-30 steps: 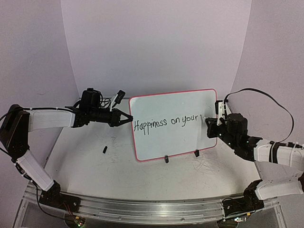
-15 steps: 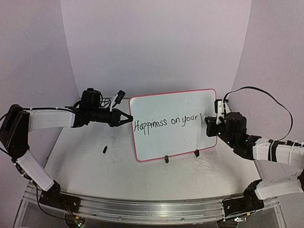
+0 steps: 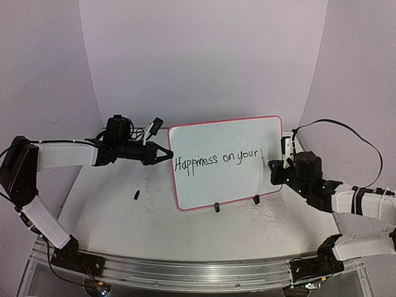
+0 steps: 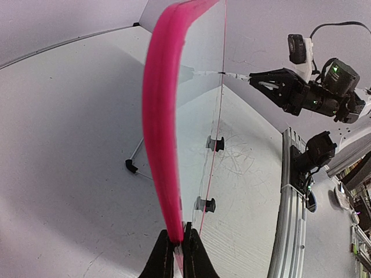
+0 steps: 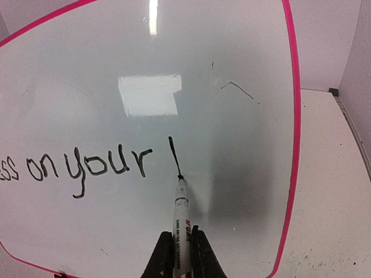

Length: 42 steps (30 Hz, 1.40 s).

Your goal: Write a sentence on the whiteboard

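The whiteboard (image 3: 226,133) stands upright on two black clip feet, its red rim showing in the left wrist view (image 4: 162,127) and the right wrist view (image 5: 293,116). The sentence (image 3: 216,159) reads "Happiness on your" plus one vertical stroke (image 5: 174,155). My left gripper (image 3: 166,154) is shut on the board's left rim (image 4: 174,231). My right gripper (image 3: 275,166) is shut on a white marker (image 5: 182,217), whose tip touches the board at the bottom of the stroke.
A small black cap (image 3: 136,194) lies on the table left of the board. Faint grey scribbles (image 3: 272,213) mark the tabletop in front. A metal rail (image 3: 198,269) runs along the near edge. Purple walls close in behind and at the sides.
The right gripper has drawn the marker downward on the board, adding a vertical stroke after "your". The left gripper and the board have not moved.
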Each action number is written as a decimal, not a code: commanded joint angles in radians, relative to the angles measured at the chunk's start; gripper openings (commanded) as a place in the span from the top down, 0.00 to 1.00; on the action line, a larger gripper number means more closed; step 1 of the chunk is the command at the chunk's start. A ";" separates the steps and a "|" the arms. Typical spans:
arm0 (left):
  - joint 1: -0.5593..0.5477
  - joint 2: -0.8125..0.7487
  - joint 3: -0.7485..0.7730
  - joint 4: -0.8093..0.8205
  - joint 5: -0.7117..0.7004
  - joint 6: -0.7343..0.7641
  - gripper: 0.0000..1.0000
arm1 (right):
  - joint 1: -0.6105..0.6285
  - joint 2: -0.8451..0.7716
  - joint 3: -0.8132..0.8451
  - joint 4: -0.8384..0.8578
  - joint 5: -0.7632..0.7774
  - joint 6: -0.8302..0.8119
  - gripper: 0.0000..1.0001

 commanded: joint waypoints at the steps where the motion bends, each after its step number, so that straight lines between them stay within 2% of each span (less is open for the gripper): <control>1: -0.024 -0.022 0.038 -0.019 0.033 0.040 1.00 | 0.005 -0.041 -0.037 -0.026 -0.011 0.038 1.00; 12: -0.027 -0.027 0.036 -0.019 0.026 0.042 1.00 | 0.005 -0.099 0.024 0.004 0.006 0.009 1.00; 25: -0.027 -0.024 0.038 -0.019 0.032 0.042 1.00 | 0.003 0.014 0.108 0.062 0.030 -0.043 1.00; 42: -0.027 -0.024 0.037 -0.022 0.032 0.043 1.00 | 0.002 0.055 0.096 0.065 0.067 -0.019 1.00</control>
